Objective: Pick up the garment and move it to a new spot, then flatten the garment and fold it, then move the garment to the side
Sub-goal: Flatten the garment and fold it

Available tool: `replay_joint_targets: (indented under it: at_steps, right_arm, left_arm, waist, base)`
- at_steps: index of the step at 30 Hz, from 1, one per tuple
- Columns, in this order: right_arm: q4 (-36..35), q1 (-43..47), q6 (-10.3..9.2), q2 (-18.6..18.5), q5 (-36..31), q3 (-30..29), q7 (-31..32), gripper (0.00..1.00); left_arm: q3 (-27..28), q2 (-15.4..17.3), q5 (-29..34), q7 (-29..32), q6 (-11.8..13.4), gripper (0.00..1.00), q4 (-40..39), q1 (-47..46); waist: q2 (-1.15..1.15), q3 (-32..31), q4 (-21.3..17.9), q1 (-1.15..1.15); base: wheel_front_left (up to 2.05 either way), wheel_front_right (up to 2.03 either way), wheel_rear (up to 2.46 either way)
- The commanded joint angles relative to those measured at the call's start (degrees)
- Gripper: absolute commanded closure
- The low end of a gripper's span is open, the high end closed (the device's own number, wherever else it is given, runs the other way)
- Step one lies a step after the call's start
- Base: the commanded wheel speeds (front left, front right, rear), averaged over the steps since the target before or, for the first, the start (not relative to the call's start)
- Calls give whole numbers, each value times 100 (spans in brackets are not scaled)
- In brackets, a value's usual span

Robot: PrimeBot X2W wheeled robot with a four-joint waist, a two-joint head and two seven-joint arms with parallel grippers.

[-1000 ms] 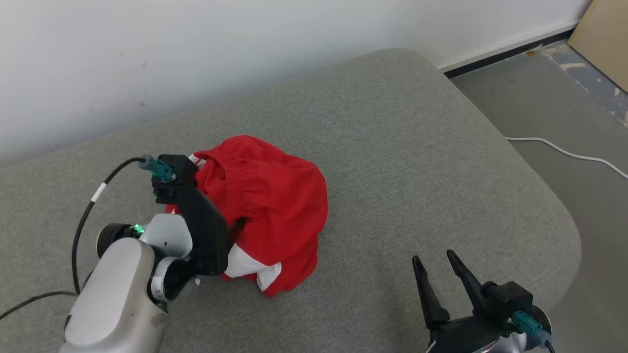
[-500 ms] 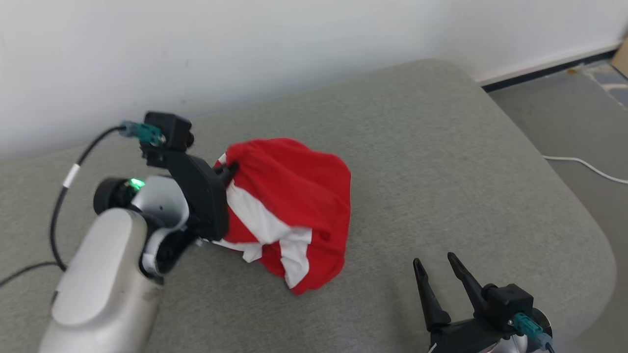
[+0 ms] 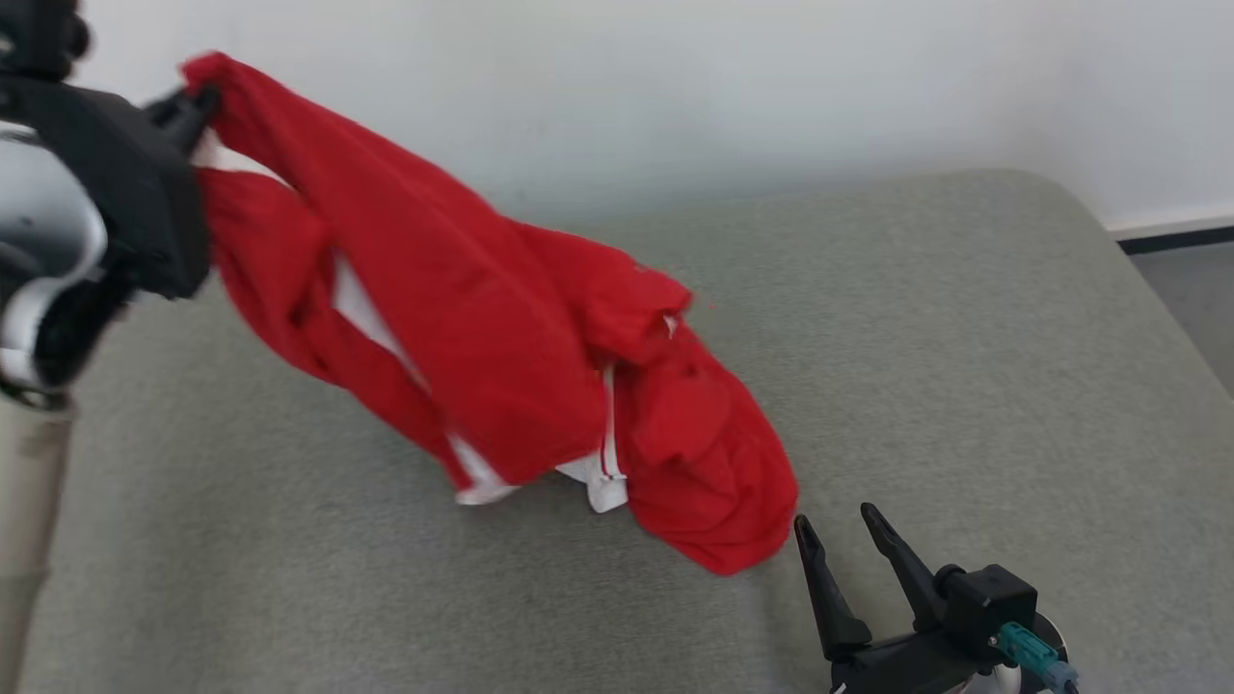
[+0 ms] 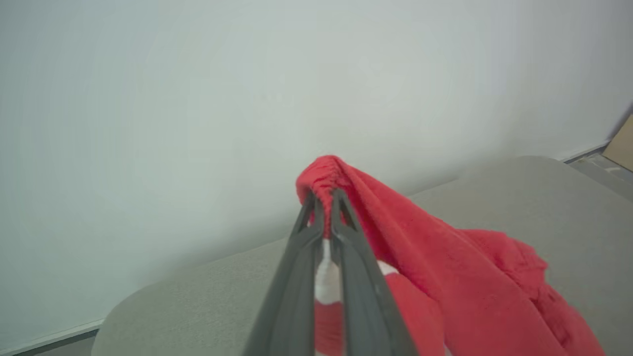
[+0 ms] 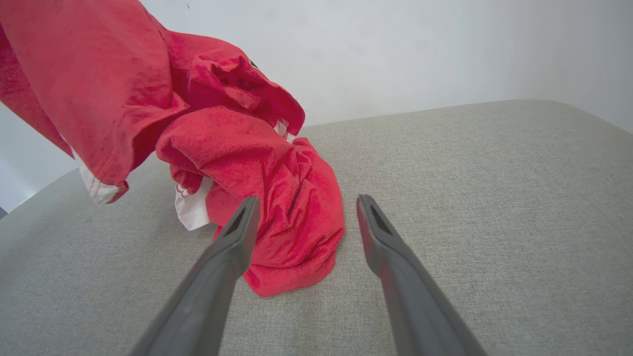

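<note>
The garment (image 3: 482, 328) is red with white trim. My left gripper (image 3: 188, 101) is shut on its upper edge at the top left of the head view and holds it up. The cloth hangs slanting down to the right, its lower end (image 3: 713, 482) low over the grey cushioned surface (image 3: 964, 337). In the left wrist view the closed fingers (image 4: 324, 207) pinch a red gathered hem of the garment (image 4: 445, 257). My right gripper (image 3: 839, 535) stands open at the lower right, just beside the hanging end. In the right wrist view the garment (image 5: 277, 198) bunches just beyond its spread fingertips (image 5: 304, 205).
A white wall (image 3: 675, 87) rises behind the cushioned surface. A strip of floor and dark skirting (image 3: 1176, 241) shows at the far right. The cushion's rounded right corner (image 3: 1089, 212) lies beyond my right gripper.
My left gripper closed on the garment and lifted it up and to the left, stretching it out of its heap. The head camera shifted. My right gripper stayed open.
</note>
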Motion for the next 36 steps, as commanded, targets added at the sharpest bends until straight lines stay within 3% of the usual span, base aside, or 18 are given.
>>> replay_joint_targets:
  at_steps: [1,9,15,26,27,28,29,30,36]
  right_arm:
    - [-21,48,-12,-10,7,-24,-10,0]
    - [-166,-128,-12,-9,-129,-15,58,0]
    - [-387,-264,-13,-10,-287,13,191,0]
    - [-666,-291,-12,-11,-558,62,482,0]
    - [-692,-265,-12,-11,-561,32,495,0]
    - [-692,-265,-12,-11,-561,32,495,0]
    - [-704,-243,-13,-11,-563,11,509,0]
    - [-716,-209,-12,-11,-562,5,530,0]
    - [-743,-57,-12,-11,-512,-83,543,0]
  left_arm:
    - [18,79,39,-11,12,100,-25,-81]
    - [337,716,244,-482,-26,100,84,-241]
    - [616,869,221,-1021,98,100,422,123]
    - [728,460,126,-2140,272,100,1551,1246]
    - [715,396,124,-2242,295,86,1628,1321]
    - [715,396,124,-2242,295,86,1628,1321]
    - [675,341,162,-2348,303,22,1729,1418]
    - [649,282,182,-2453,335,0,1823,1513]
    - [637,-104,125,-2959,498,0,2125,1855]
  waist:
    - [0,74,404,1]
    - [0,444,1099,1]
    - [0,841,1391,1]
    - [0,1078,1185,1]
    - [0,1073,1156,1]
    - [0,1073,1156,1]
    - [0,1048,1121,1]
    - [0,1014,1088,1]
    - [0,685,956,1]
  base:
    - [0,0,0]
    - [0,0,0]
    - [0,0,0]
    - [0,0,0]
    - [0,0,0]
    - [0,0,0]
    - [0,0,0]
    - [0,0,0]
    - [0,0,0]
